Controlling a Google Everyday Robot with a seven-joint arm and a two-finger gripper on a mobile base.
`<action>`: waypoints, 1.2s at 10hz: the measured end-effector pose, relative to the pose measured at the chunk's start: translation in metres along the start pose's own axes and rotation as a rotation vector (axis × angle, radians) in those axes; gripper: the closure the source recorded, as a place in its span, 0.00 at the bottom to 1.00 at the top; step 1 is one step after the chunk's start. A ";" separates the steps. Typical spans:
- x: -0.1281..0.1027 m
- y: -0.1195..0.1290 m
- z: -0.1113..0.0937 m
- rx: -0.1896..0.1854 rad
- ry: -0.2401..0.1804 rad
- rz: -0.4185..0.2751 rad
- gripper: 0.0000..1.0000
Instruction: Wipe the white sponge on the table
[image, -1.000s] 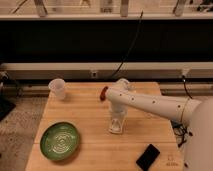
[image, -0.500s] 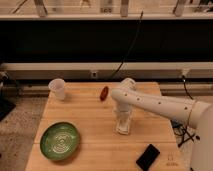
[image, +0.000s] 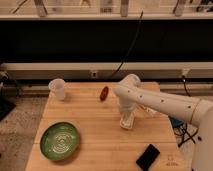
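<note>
A single camera looks down at a slant from above the near side of the table (image: 90, 135), facing the dark wall (image: 75, 42) behind it. It stands at middle distance: nearly the whole table fits, its near edge cut off below. The arm (image: 160, 102) enters from the right edge; its pincer (image: 127, 118) sits low, just right of the table's centre.

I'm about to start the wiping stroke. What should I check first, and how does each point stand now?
1. The gripper is down at the white sponge: ok.
2. Sponge pressed flat on the table: cannot tell.
3. Bare wood between sponge and green plate: ok.
4. The black phone lies apart from the sponge: ok.
5. The cup and red object are far off: ok.
</note>
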 end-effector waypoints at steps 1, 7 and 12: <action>0.005 -0.009 0.000 -0.003 0.007 -0.011 1.00; -0.015 -0.068 0.022 0.004 -0.021 -0.130 1.00; -0.063 -0.072 0.017 0.041 -0.072 -0.243 1.00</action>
